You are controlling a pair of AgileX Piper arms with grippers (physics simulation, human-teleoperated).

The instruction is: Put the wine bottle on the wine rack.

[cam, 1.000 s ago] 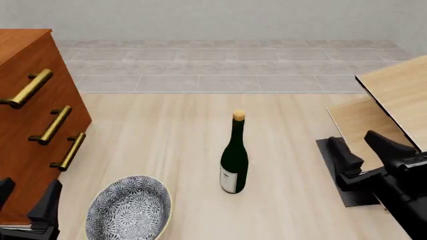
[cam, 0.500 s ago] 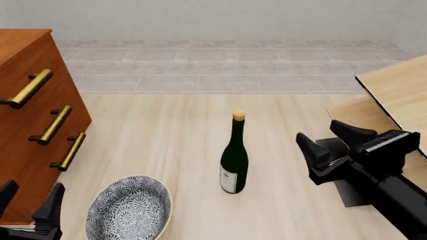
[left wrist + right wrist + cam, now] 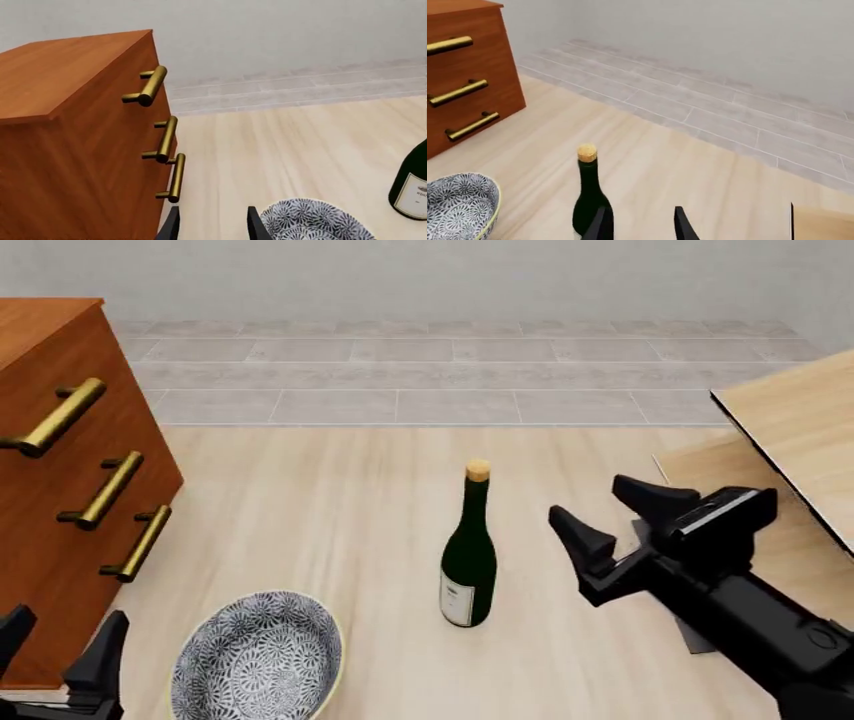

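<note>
The dark green wine bottle (image 3: 469,558) with a tan cork stands upright mid-table; it also shows in the right wrist view (image 3: 588,197) and at the edge of the left wrist view (image 3: 412,187). My right gripper (image 3: 611,513) is open and empty, a little to the bottle's right, apart from it, pointing past it. The light tan wine rack (image 3: 787,435) with its black base stands at the far right, partly behind my right arm. My left gripper (image 3: 56,640) is open and empty at the near left corner.
A reddish-brown drawer cabinet (image 3: 60,490) with brass handles stands at the left. A blue-patterned bowl (image 3: 256,658) sits at the near left, beside my left gripper, and shows in both wrist views.
My right gripper has moved left and forward from in front of the rack toward the bottle. The left gripper has barely moved. The bottle has not moved.
</note>
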